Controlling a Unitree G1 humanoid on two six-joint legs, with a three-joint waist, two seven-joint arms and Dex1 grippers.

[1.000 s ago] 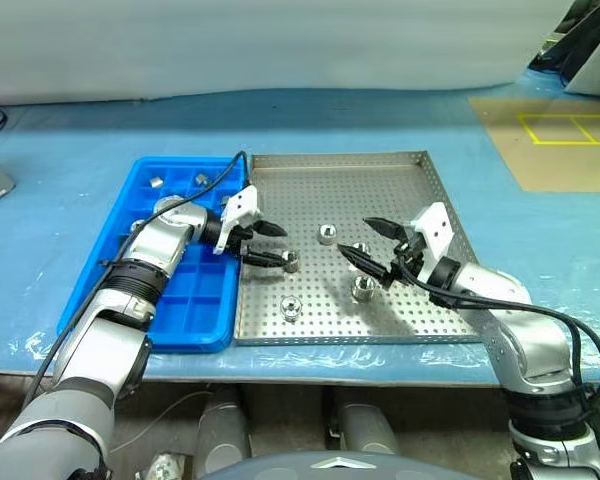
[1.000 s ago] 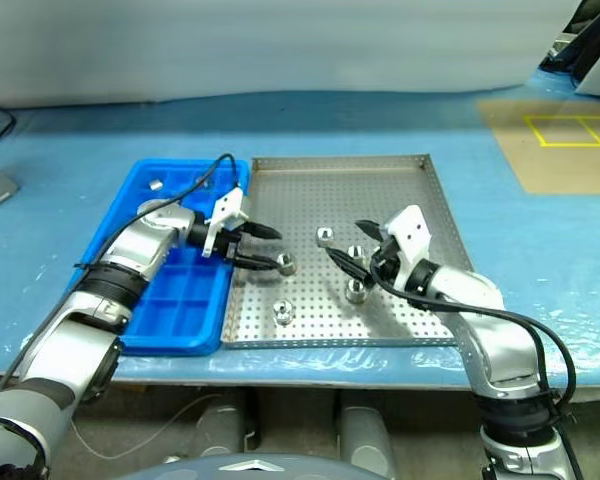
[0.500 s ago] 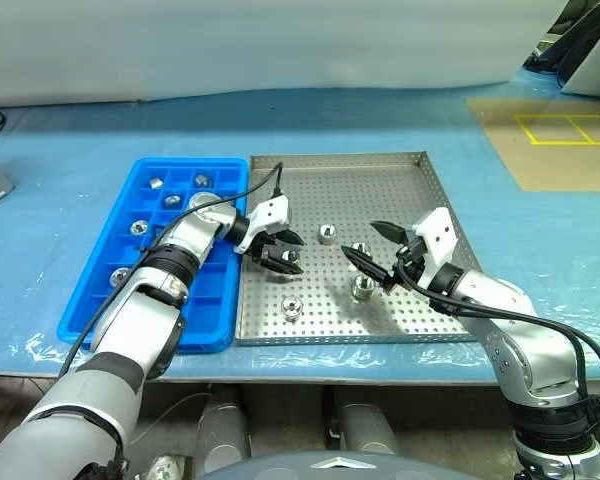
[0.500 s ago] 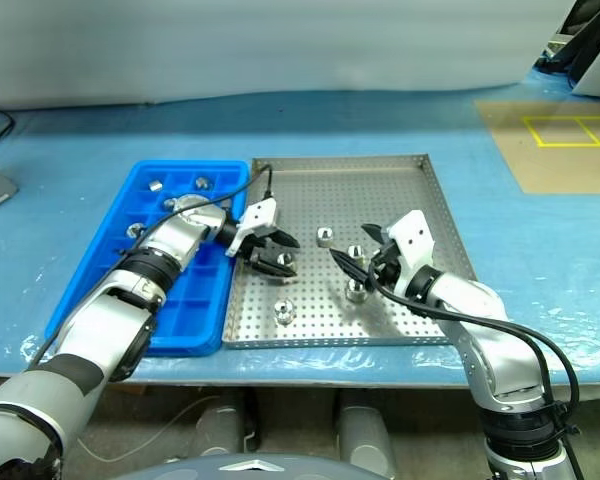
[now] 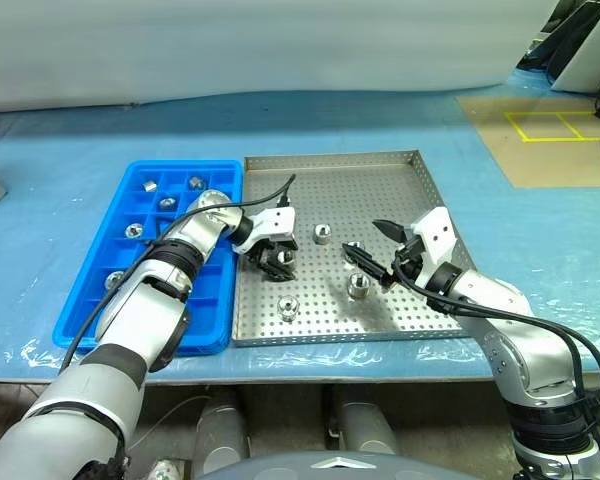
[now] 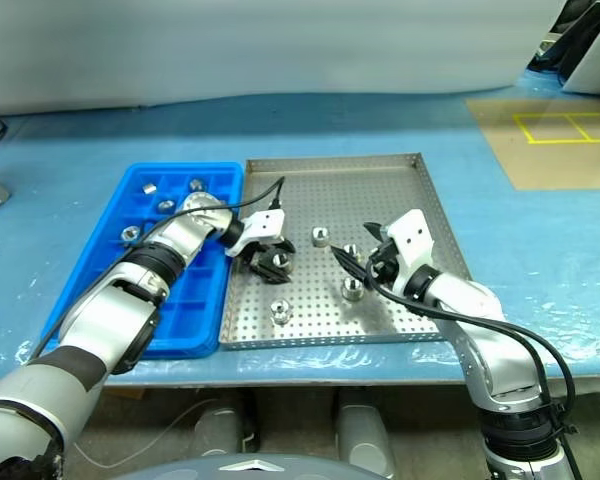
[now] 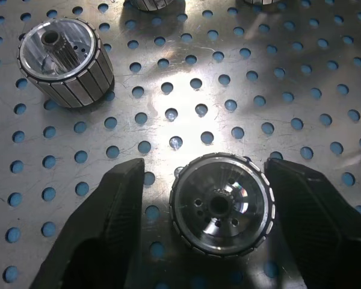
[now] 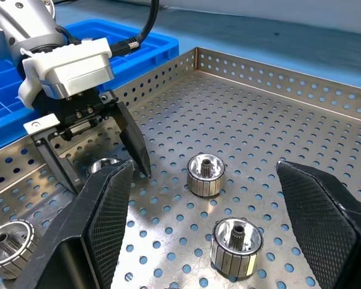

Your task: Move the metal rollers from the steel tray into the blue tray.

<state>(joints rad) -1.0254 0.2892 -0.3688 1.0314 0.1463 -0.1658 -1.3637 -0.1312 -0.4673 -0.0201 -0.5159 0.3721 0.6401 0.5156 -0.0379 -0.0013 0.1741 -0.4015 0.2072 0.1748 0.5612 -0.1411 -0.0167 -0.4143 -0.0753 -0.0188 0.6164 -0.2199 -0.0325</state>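
Several metal rollers stand on the steel tray (image 5: pixel 380 190). My left gripper (image 5: pixel 277 262) points down at the tray's left side and straddles one roller (image 7: pixel 221 205). Its fingers (image 7: pixel 102 235) are open, with a thin gap on each side of the roller. Other rollers stand in the middle (image 5: pixel 359 286) and near the front (image 5: pixel 289 307). My right gripper (image 5: pixel 368 245) hovers open over the middle of the tray, holding nothing. The blue tray (image 5: pixel 145 300) lies left of the steel tray, with several rollers (image 5: pixel 167 201) in its far compartments.
Both trays lie on a pale blue table covering (image 5: pixel 70 140). A tan mat with yellow tape (image 5: pixel 540 140) lies at the back right. A black cable (image 5: pixel 270 195) arcs from my left wrist over the tray's left rim.
My left gripper has swung right and down onto the roller at the steel tray's left, and its fingers have stayed open around it. The right arm has stayed put.
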